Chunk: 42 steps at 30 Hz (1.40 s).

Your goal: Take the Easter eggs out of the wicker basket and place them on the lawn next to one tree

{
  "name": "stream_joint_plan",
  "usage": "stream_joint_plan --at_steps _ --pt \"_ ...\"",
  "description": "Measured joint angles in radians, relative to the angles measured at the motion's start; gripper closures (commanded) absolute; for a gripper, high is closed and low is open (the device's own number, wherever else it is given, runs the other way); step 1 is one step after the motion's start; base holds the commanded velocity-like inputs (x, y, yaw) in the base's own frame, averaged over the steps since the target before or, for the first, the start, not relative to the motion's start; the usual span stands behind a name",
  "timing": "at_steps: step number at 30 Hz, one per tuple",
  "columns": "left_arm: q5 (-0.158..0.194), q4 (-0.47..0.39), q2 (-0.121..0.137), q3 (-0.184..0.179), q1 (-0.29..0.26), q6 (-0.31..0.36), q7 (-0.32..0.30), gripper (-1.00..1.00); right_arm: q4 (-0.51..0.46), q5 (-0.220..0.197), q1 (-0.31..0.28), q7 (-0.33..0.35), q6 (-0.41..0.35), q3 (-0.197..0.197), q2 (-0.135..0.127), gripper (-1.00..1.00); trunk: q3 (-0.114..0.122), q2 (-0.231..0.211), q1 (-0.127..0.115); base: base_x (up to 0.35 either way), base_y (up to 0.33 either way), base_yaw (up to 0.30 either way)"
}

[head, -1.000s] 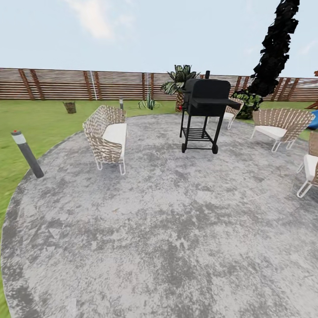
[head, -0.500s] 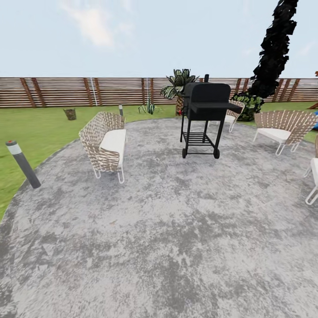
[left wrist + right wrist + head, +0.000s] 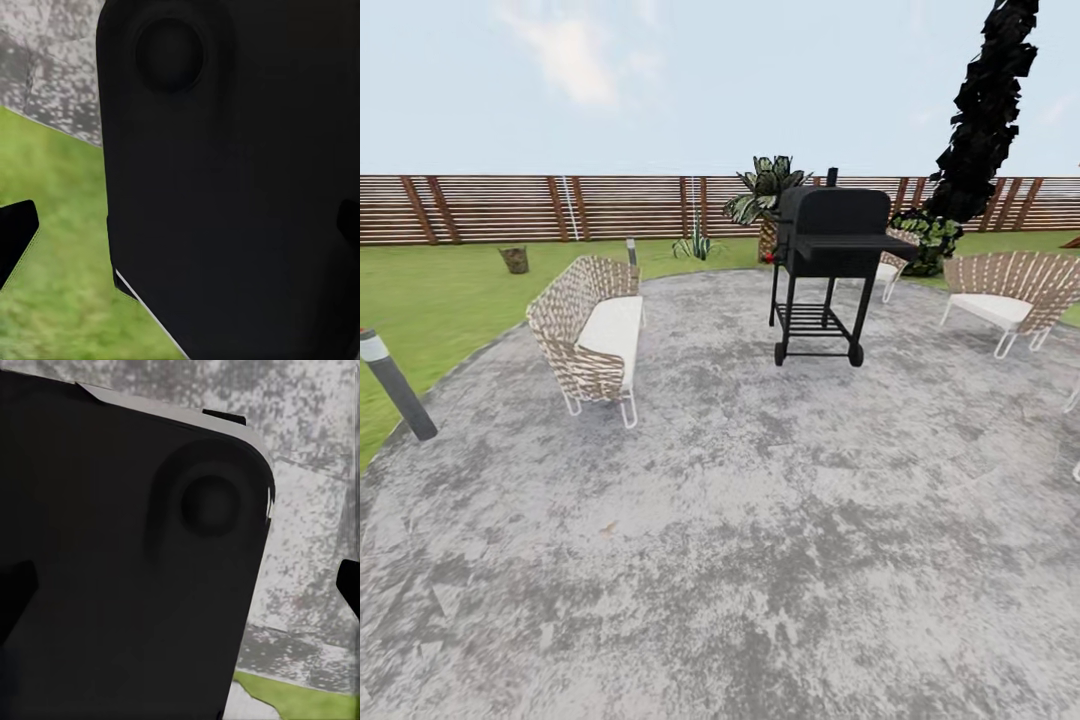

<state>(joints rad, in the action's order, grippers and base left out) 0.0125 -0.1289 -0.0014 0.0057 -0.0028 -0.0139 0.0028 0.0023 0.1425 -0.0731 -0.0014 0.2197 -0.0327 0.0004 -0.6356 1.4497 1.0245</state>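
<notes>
Head cam: forward over patio [image 3: 760, 520]. Wrist cams: downward, close; share patio, lawn [image 3: 52, 300].

left gripper [image 3: 180, 240]: showing two dark fingertips [image 3: 15, 236] at opposite picture edges, standing well apart; a black body panel is blocking most of the space between.
right gripper [image 3: 180, 585]: fingertips [image 3: 349, 581] likewise sitting wide apart, nothing visibly held.

The grey patio [image 3: 740, 540] carries a grill [image 3: 828, 270] and wicker chairs [image 3: 592, 335]; what looks like a basket [image 3: 514, 259] sits on the lawn [image 3: 440, 300].
</notes>
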Motion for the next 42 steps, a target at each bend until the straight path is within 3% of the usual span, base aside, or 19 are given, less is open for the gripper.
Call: stream_joint_plan --at_steps 42 --pt "0.000 0.000 0.000 0.000 0.000 0.000 0.000 -1.00 -0.002 -0.003 -0.001 0.000 0.002 0.000 0.000 -1.00 0.000 0.000 0.000 0.339 0.000 0.000"
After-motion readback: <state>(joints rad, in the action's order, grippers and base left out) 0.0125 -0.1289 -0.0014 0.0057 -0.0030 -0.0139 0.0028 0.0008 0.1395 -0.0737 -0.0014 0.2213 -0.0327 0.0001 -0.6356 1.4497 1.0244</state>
